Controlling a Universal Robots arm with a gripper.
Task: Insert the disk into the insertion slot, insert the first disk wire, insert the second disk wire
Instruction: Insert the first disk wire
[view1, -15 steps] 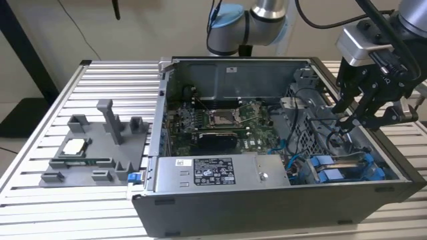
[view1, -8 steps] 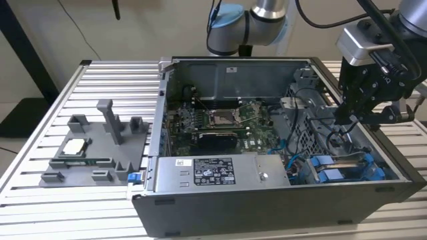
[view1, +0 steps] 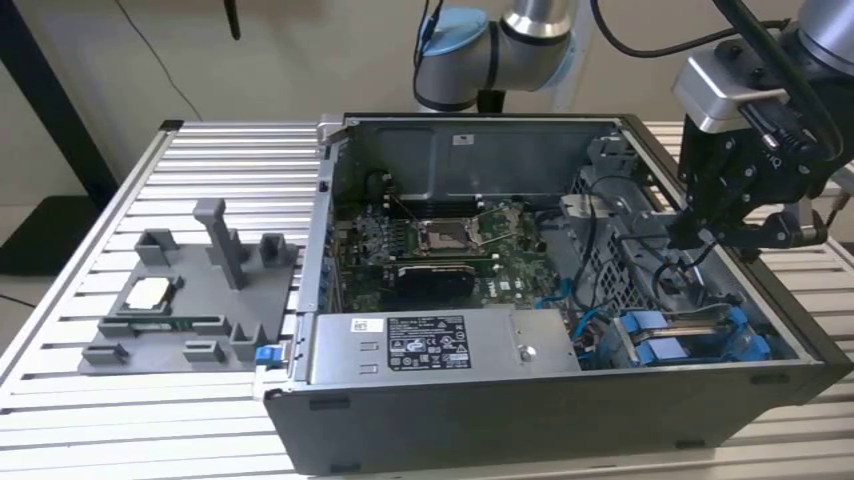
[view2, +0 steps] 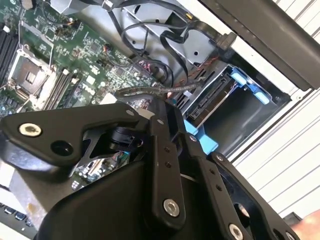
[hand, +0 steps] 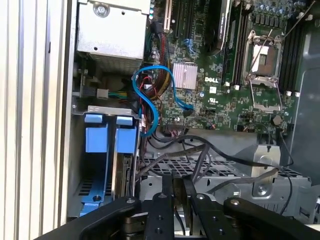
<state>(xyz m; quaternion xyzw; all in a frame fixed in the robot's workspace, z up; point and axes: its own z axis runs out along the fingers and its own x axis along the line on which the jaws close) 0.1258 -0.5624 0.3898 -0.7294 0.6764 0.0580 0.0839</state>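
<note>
Where blue plastic rails (hand: 96, 139) run, the insertion slot (hand: 80, 170) is rectangular.

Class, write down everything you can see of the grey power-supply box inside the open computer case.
The power-supply box is a rectangular grey metal housing lying flat against the computer case's wall nearest the exterior camera. Its upward face carries a black-and-white sticker and a smaller white label. In the first wrist view one side looks like perforated mesh, and a bundle of coloured wires runs beside it. The motherboard sits next to it; nothing rests on it.
</note>
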